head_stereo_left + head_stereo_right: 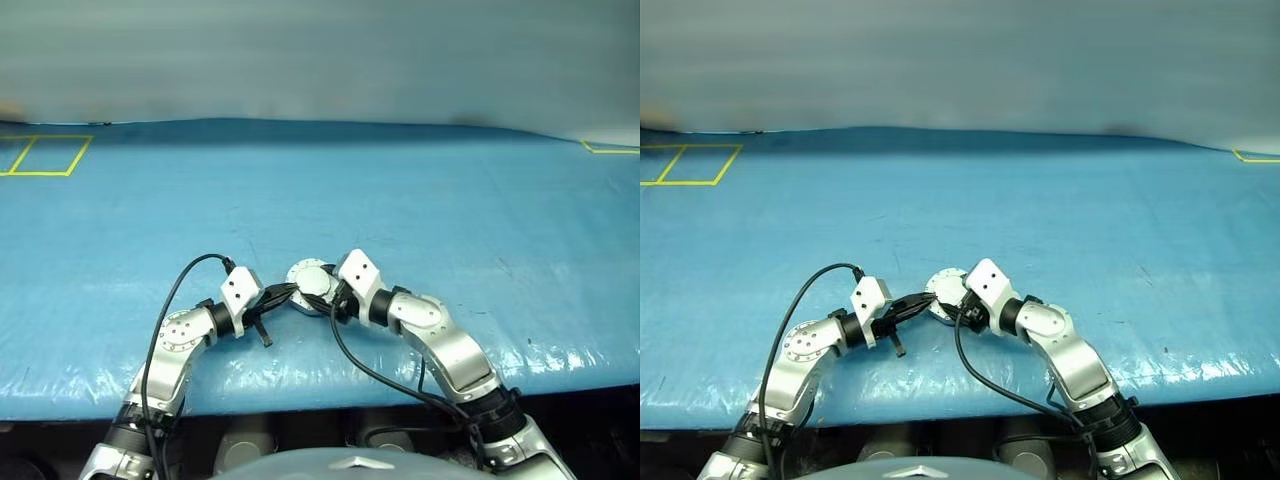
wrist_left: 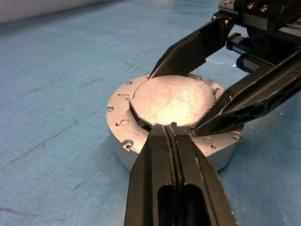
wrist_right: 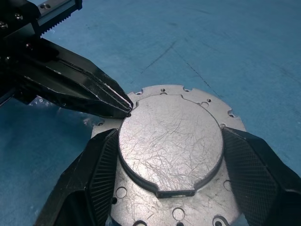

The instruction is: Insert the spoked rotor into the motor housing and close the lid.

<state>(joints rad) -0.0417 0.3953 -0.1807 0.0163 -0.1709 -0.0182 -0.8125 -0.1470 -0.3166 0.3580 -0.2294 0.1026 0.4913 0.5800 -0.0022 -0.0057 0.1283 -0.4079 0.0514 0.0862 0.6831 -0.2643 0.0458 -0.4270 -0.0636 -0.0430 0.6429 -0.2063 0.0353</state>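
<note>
The motor housing (image 3: 149, 91) sits on the blue table near its front edge, with the lid (image 3: 169, 141) lying flat on top, plain grey face up. My right gripper (image 3: 169, 133) straddles the lid, and its two black fingers (image 3: 89, 179) press against opposite sides of the raised disc. My left gripper (image 2: 168, 128) is shut, its joined tips resting on the lid's edge at the rim of the housing (image 2: 122, 127). From the head, both grippers meet at the housing (image 1: 312, 283). The spoked rotor is hidden.
The blue covered table (image 1: 450, 200) stretches wide around the housing. Yellow tape squares mark its far left corner (image 1: 45, 155) and far right corner (image 1: 610, 149). The table's front edge (image 1: 330, 400) runs just below the arms.
</note>
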